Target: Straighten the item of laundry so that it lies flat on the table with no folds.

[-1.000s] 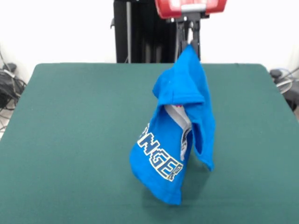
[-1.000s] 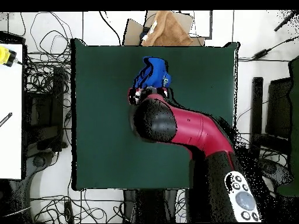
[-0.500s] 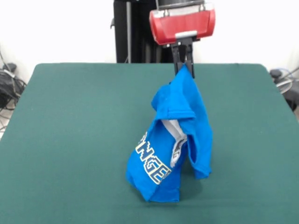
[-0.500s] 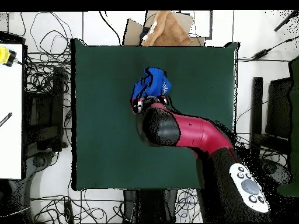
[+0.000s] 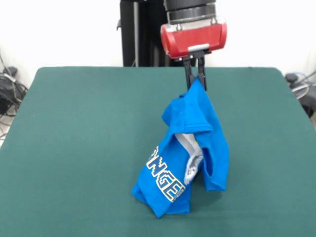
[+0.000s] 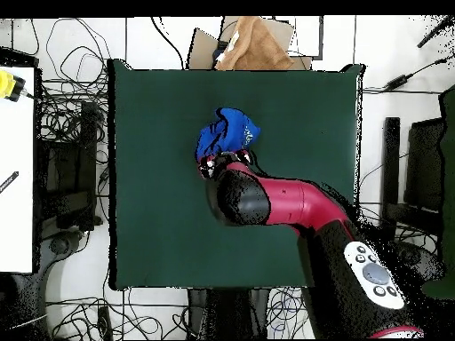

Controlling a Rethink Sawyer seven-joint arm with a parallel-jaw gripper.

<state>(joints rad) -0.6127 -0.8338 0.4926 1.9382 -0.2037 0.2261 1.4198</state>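
Observation:
The item of laundry [image 5: 190, 148], a bright blue T-shirt with white lettering, hangs bunched from my gripper [image 5: 195, 81], which is shut on its top edge. Its lower part rests crumpled on the green table [image 5: 74, 138] between the middle and the front edge, lettering facing left and front. From overhead, the item of laundry [image 6: 227, 131] shows as a blue heap just beyond the red arm, which hides the gripper.
The red arm [image 6: 284, 204] reaches in from the lower right in the overhead view. A brown cardboard piece [image 6: 253, 44] lies past the table's far edge there. Cables and equipment surround the table [image 6: 151, 178] on the floor.
The gripper has come down with the shirt in it, so more of the cloth has settled and bunched on the table. The hanging folds have swung slightly to the right.

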